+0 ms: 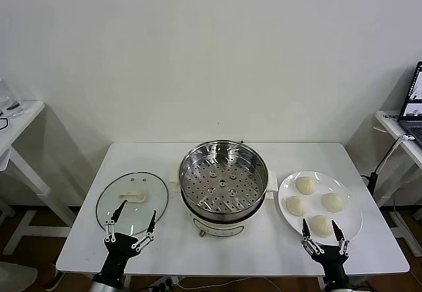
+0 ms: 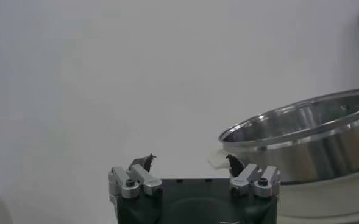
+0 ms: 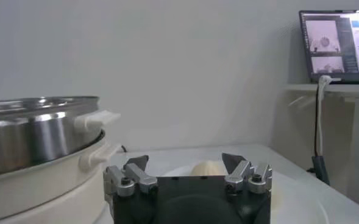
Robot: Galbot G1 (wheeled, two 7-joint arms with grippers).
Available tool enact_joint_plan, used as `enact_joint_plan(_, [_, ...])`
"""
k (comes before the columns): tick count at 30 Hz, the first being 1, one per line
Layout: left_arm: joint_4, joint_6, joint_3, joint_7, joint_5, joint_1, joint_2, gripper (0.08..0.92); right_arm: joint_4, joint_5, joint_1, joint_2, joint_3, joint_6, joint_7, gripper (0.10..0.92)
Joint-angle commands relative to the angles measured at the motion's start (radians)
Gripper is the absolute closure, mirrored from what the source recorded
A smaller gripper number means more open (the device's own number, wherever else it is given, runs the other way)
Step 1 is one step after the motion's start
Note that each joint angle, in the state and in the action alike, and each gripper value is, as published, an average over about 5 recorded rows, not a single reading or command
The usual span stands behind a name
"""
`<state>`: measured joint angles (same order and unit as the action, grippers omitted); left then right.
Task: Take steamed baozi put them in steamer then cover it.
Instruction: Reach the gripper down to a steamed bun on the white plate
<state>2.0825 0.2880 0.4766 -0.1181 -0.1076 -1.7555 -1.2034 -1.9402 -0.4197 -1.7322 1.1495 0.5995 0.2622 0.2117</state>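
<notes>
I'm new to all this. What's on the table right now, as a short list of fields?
steamer: mid-table, open, tray bare
cover: flat on table, left of steamer
baozi: four on the plate, right of steamer
left gripper: open, over cover's near edge, holding nothing
right gripper: open, at plate's near edge, by nearest bun

This looks like a lab or test room, with plain white walls, a white table [image 1: 158,163] in the middle, and a laptop [image 1: 413,102] on a side desk at the right edge.
</notes>
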Motion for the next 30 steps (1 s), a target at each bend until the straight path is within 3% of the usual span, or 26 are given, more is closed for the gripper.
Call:
enact_joint_plan(1, [0.006, -0.002, -0.002, -0.001, -0.002, -0.005, 0.000, 0.177, -0.010, -0.016, 0.031, -0.012, 0.017, -0.063, 0.036, 0.203])
enact_joint_plan(6, [0.016, 0.001, -0.007, -0.002, -0.013, -0.009, -0.003, 0.177, 0.037, -0.083, 0.217, -0.126, 0.056, -0.176, 0.056, 0.203])
enact_joint_plan(12, [0.034, 0.002, -0.005, -0.001, -0.020, -0.014, -0.011, 0.177, 0.244, -0.220, 0.551, -0.341, -0.024, -0.277, -0.025, 0.203])
enact_joint_plan(15, [0.045, 0.000, -0.003, -0.001, -0.020, -0.020, -0.016, 0.177, 0.367, -0.251, 0.692, -0.446, -0.128, -0.310, -0.214, 0.203])
enact_joint_plan(19, [0.053, 0.000, -0.002, -0.001, -0.022, -0.025, -0.022, 0.177, 0.558, -0.203, 0.870, -0.556, -0.295, -0.323, -0.582, 0.203])
enact_joint_plan(25, [0.056, -0.002, -0.005, -0.002, -0.027, -0.029, -0.030, 0.177, 0.812, 0.090, 1.250, -0.642, -0.646, -0.264, -1.119, 0.203])
enact_joint_plan(30, [0.062, -0.005, -0.003, -0.003, -0.030, -0.034, -0.042, 0.177, 0.939, 0.305, 1.527, -0.612, -0.890, -0.199, -1.363, 0.203])
